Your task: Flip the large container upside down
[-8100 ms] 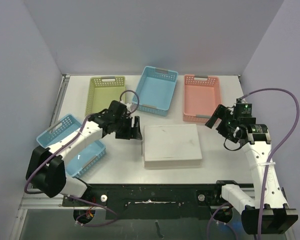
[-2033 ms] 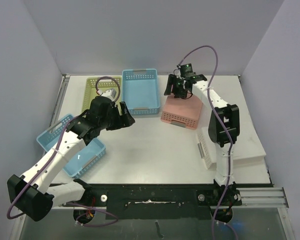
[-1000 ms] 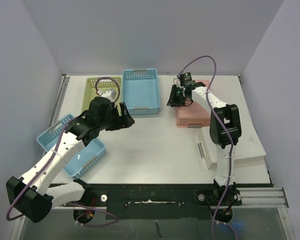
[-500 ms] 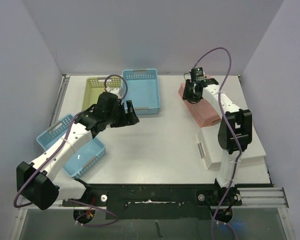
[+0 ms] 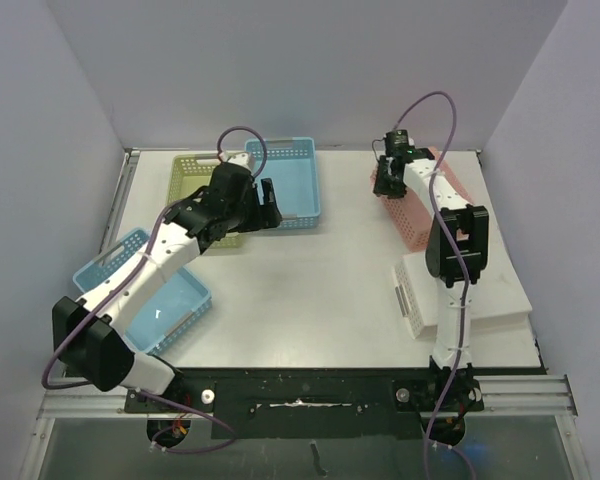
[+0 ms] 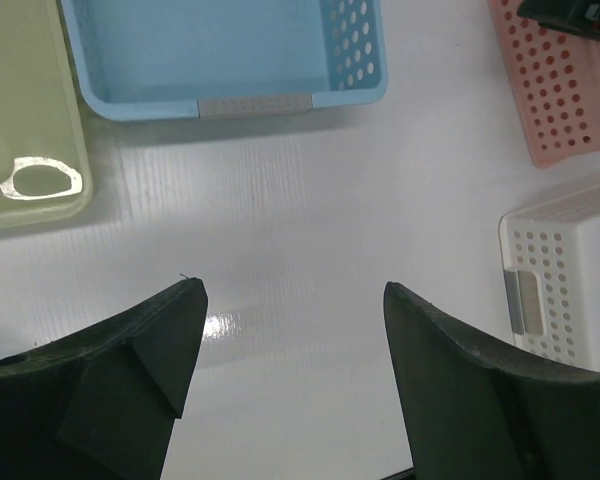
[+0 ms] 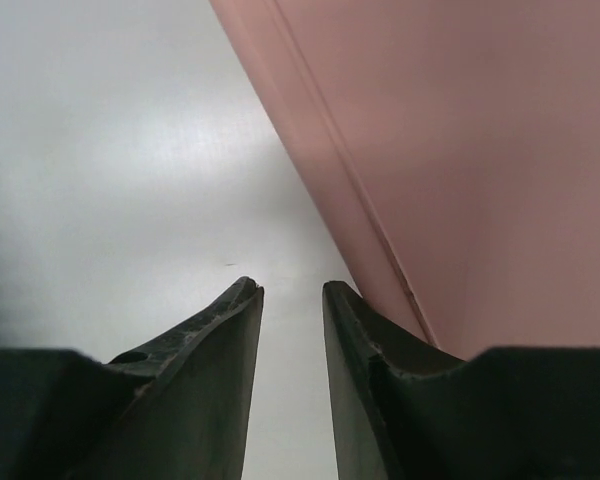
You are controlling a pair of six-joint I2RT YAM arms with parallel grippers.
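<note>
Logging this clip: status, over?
Left gripper wide open, empty. Right gripper barely open beside pink perforated basket. Large white perforated container unheld, flat face up.

4 small baskets sit on the white desk (image 5: 310,290). A green basket (image 5: 190,180) and a blue basket (image 5: 292,180) lie side by side at the back. A pink basket (image 5: 417,218) lies slanted at back right, and a light-blue basket (image 5: 175,305) at near left.

Spread pincer (image 6: 290,290) over table (image 6: 300,200); blue basket (image 6: 210,50) ahead, white container (image 6: 565,270) right
</note>
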